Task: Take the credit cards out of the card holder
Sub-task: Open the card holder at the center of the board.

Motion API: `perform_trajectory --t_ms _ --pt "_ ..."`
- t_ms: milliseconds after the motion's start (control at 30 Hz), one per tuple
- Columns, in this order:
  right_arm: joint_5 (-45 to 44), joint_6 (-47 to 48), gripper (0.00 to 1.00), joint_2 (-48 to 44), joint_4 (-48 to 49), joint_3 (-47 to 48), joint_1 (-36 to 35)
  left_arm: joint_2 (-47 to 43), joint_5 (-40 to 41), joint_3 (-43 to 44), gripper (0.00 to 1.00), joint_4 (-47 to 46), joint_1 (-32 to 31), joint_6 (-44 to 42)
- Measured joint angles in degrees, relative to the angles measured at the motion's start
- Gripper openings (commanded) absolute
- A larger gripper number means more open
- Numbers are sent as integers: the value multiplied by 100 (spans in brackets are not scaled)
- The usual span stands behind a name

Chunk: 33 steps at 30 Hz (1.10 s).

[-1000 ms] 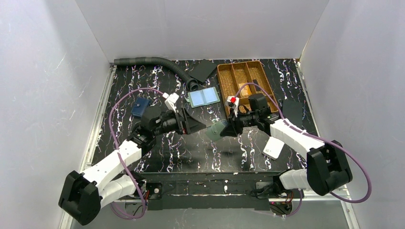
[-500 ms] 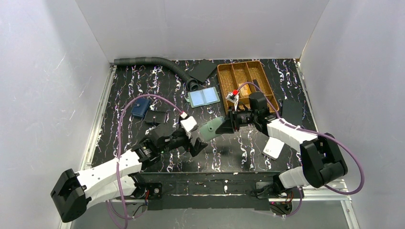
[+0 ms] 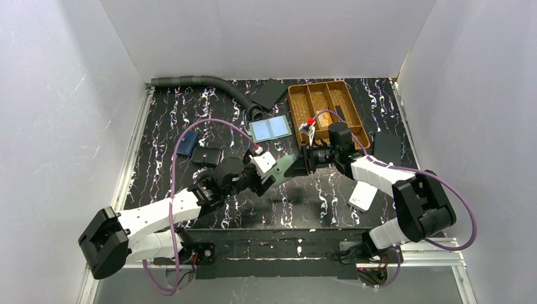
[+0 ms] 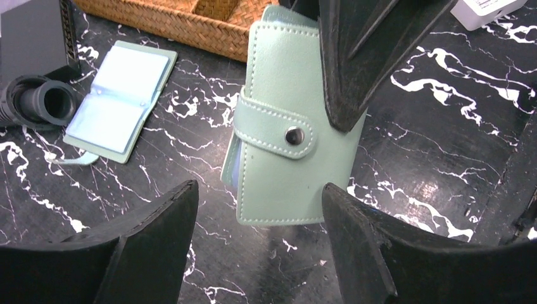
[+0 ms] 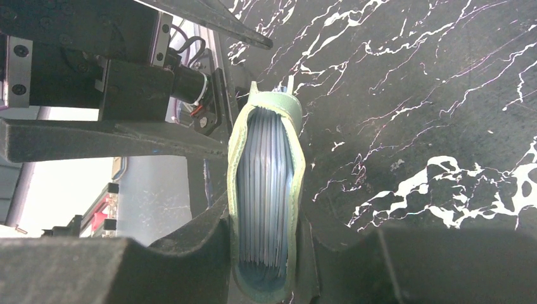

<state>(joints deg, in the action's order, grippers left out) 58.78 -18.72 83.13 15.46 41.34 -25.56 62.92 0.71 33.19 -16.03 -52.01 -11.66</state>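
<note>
The card holder [image 3: 286,166] is a pale teal-green wallet, closed with its snap tab fastened. My right gripper [image 3: 303,162] is shut on it and holds it above the table. In the right wrist view [image 5: 266,190] I look into its edge at several bluish sleeves, with my right gripper [image 5: 266,253] clamped on both sides. My left gripper [image 3: 272,178] is open just left of the holder. In the left wrist view the open left gripper [image 4: 259,247] sits just short of the holder's [image 4: 285,158] lower edge. No separate credit cards show.
A second open holder with two pale-blue panels [image 3: 270,128] lies behind, also in the left wrist view [image 4: 120,101]. A wicker tray [image 3: 323,101], a grey hose [image 3: 202,82], a blue wallet [image 3: 185,144], a black wallet [image 3: 207,156] and a white box [image 3: 363,196] lie around.
My left arm pulled back toward the near edge, then came forward again with open jaws up to the holder. My right gripper carried the holder slightly back.
</note>
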Motion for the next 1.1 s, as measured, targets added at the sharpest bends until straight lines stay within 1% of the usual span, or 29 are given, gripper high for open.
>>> perform_trajectory --t_ms 233,333,467,567,667,700,767,933,1000,1100 --pt "15 -225 1 186 157 0 0 234 -4 192 68 -164 -125 -87" --pt "22 -306 1 236 188 0 0 341 37 258 63 -177 -201 -179" --pt "57 -367 1 238 264 0 0 597 149 391 59 -201 -328 -387" --pt "26 -365 1 238 269 0 2 750 240 459 53 -214 -369 -520" --pt "-9 -356 1 238 302 0 37 850 350 535 39 -223 -385 -605" --pt "-35 -343 1 238 313 0 46 874 378 551 36 -227 -385 -614" --pt "-74 -337 1 238 319 0 59 933 461 599 33 -227 -391 -660" --pt "-122 -315 1 238 352 0 76 990 610 632 32 -243 -422 -640" --pt "-122 -297 1 238 361 0 76 986 636 632 33 -245 -428 -627" --pt "-101 -293 1 238 367 0 74 940 647 632 42 -236 -433 -579"
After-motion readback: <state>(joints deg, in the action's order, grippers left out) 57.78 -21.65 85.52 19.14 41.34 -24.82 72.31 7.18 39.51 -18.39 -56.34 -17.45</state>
